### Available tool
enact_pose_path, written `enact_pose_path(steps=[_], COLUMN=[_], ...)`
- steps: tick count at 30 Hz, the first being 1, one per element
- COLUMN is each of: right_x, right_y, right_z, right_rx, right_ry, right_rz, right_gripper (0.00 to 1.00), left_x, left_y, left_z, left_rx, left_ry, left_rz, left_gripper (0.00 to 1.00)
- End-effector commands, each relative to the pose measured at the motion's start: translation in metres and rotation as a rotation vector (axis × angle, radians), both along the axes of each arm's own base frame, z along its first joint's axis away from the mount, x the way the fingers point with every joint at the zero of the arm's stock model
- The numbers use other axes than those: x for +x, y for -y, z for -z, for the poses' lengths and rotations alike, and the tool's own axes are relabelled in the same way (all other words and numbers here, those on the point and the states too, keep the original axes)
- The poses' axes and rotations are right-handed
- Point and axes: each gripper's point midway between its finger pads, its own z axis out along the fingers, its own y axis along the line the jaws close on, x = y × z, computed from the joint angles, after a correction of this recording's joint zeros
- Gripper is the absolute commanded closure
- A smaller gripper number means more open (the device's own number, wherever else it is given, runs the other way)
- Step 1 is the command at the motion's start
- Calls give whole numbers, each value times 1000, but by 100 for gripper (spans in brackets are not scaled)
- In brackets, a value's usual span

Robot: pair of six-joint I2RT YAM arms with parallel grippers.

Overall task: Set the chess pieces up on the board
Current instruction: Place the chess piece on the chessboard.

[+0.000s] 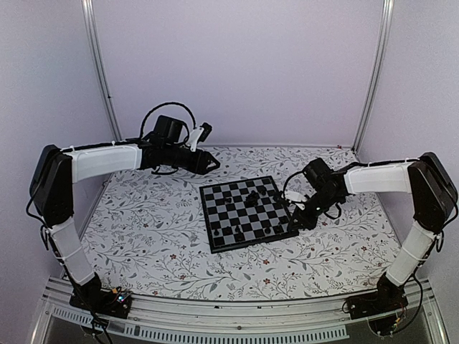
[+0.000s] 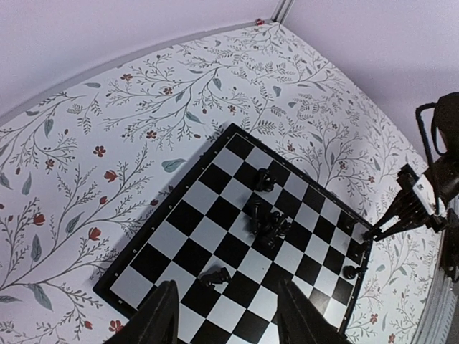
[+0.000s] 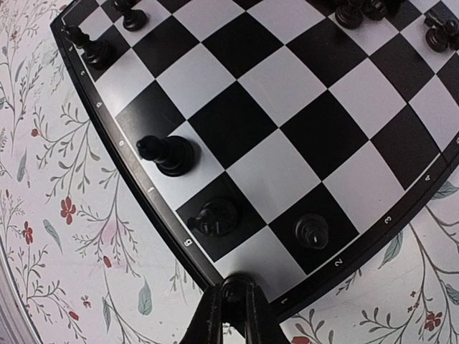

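A: Where's the flat black-and-grey checked chessboard (image 1: 221, 228)?
B: On the floral tablecloth (image 1: 143, 222), between the arms. Tiny black chess pieces (image 1: 252, 199) cluster mid-board; a few stand by its near-right corner.
A: And the claws?
B: The right gripper (image 3: 233, 307) is pinched together on a chess piece, at that corner. The left gripper (image 2: 229, 322) is spread apart, near the far-left corner

board (image 3: 276, 82) cropped at top, chess pieces (image 1: 251, 201) indistinct
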Motion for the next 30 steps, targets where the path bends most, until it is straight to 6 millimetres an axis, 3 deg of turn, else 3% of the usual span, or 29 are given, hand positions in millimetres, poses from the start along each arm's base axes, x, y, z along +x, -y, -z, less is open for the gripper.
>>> enact_pose_path(steps=[1,15,22,25,30], right_x=[12,16,15,13,25], right_y=[-4,-4,-2,-1,12], right_z=[-1,9,7,-6,-49], right_rx=[-2,-20,-24,-17,46], right_ry=[26,23,9,14,82], right_rz=[16,35,47,50,95], right_gripper=[93,88,76,70,62], left_x=[2,2,1,1,-1], left_y=[3,5,6,6,9], left_z=[-5,0,0,1,2], left_rx=[0,2,0,1,-7], left_ry=[11,-6,-11,-12,-24], left_rz=[19,27,32,37,52], left_gripper=[51,50,50,49,49])
